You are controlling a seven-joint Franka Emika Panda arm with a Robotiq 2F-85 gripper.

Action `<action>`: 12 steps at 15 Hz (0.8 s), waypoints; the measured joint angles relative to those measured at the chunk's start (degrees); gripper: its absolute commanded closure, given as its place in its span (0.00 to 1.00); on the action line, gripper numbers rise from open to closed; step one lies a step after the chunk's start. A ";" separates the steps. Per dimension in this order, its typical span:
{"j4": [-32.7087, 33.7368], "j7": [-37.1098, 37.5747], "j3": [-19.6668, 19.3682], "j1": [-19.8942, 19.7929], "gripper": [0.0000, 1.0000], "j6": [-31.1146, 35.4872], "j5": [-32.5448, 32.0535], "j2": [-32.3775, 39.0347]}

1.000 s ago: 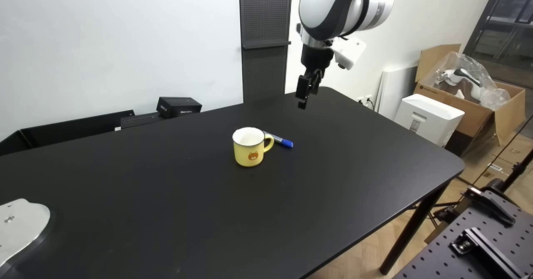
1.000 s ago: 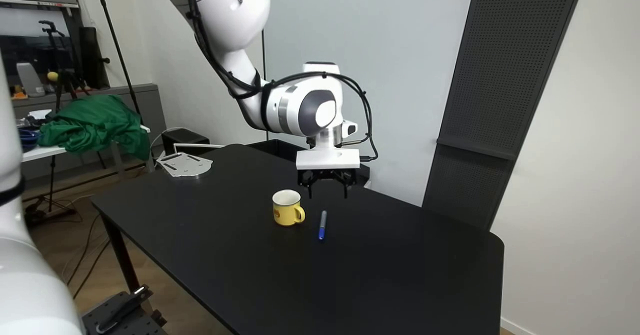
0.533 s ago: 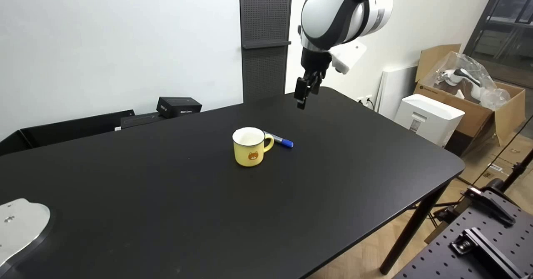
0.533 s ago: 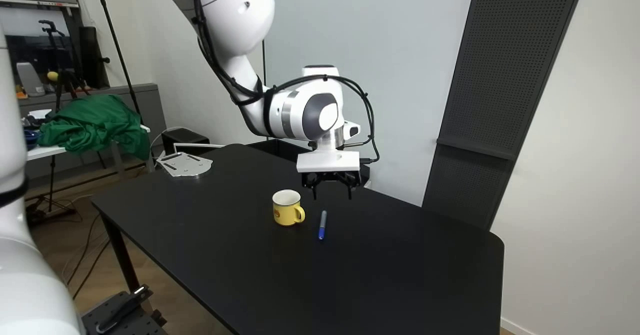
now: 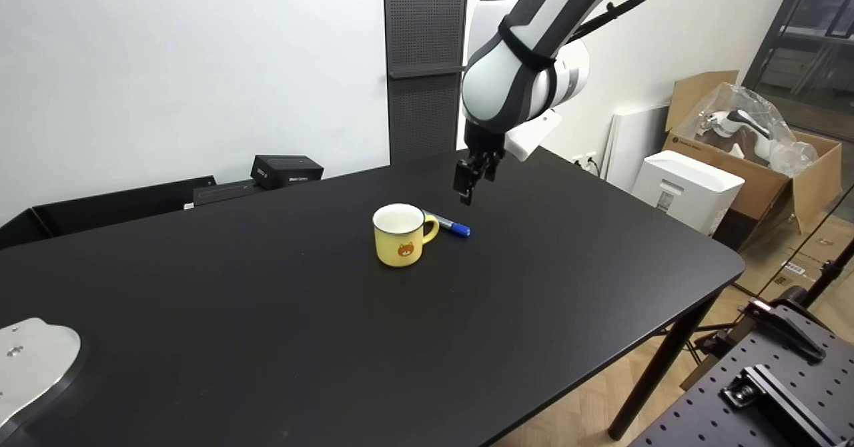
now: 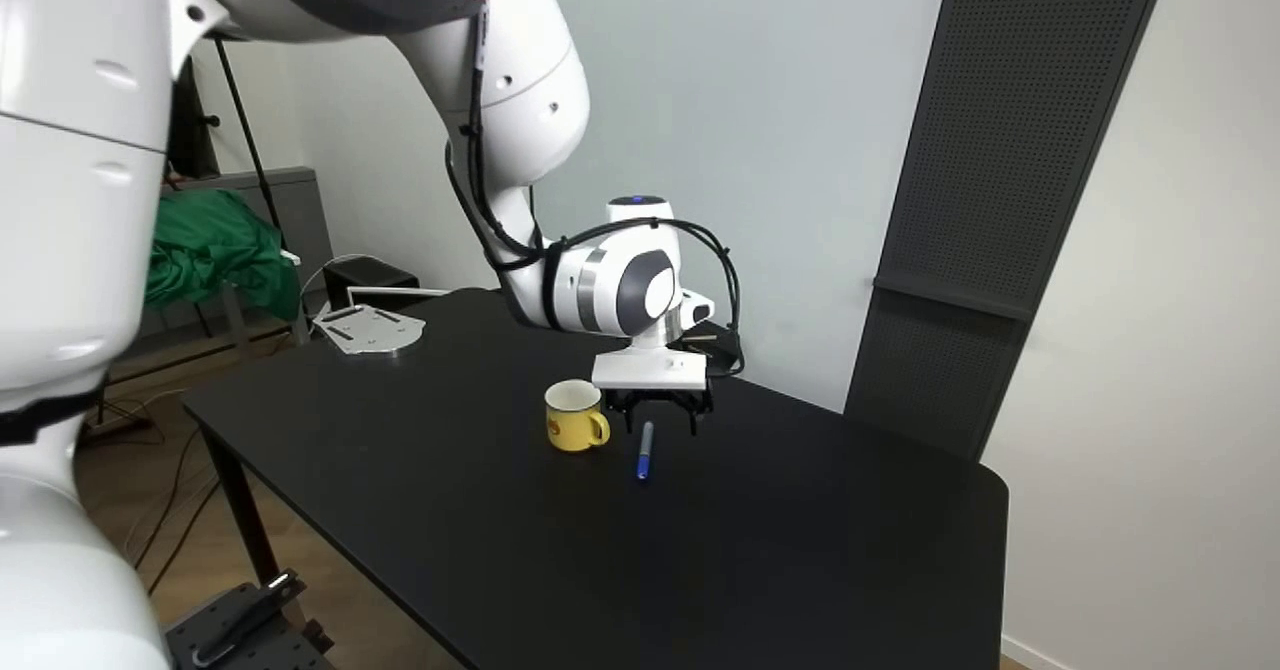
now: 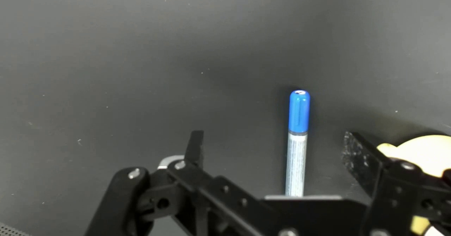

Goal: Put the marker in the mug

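Note:
The marker [image 5: 458, 228] lies on the black table, with a blue cap and a pale grey barrel; it also shows in an exterior view [image 6: 645, 450]. The yellow mug [image 5: 398, 250] with a white inside stands upright beside it, handle towards the marker. My gripper [image 6: 661, 431] is open and empty, above the table near the marker's grey end. In the wrist view the marker [image 7: 298, 118] shows between the spread fingers of the gripper [image 7: 273, 135], closer to the right finger. The gripper's body hides its lower end. The mug [image 7: 428, 153] is partly hidden behind the right finger.
A flat silver plate [image 6: 370, 330] lies at the table's far end; it also shows in an exterior view [image 5: 33, 367]. Black boxes [image 5: 287, 171] stand behind the table's back edge. A white wall and a dark perforated panel [image 5: 427, 100] rise behind the table.
My gripper has come down towards the table and closer to the marker and mug, staying open. The marker and the mug have not moved.

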 measured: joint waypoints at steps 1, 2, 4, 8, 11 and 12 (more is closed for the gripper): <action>0.87 0.18 0.08 0.26 0.00 0.24 0.00 1.37; 1.72 0.30 0.29 0.42 0.00 0.43 0.02 2.64; 3.39 0.39 0.78 0.66 0.00 0.55 0.07 4.77; 6.35 0.39 2.19 0.72 0.00 0.58 0.65 7.91; 7.96 0.39 2.99 0.70 0.00 0.57 1.46 9.69; 8.45 0.38 3.14 0.66 0.00 0.56 1.68 10.19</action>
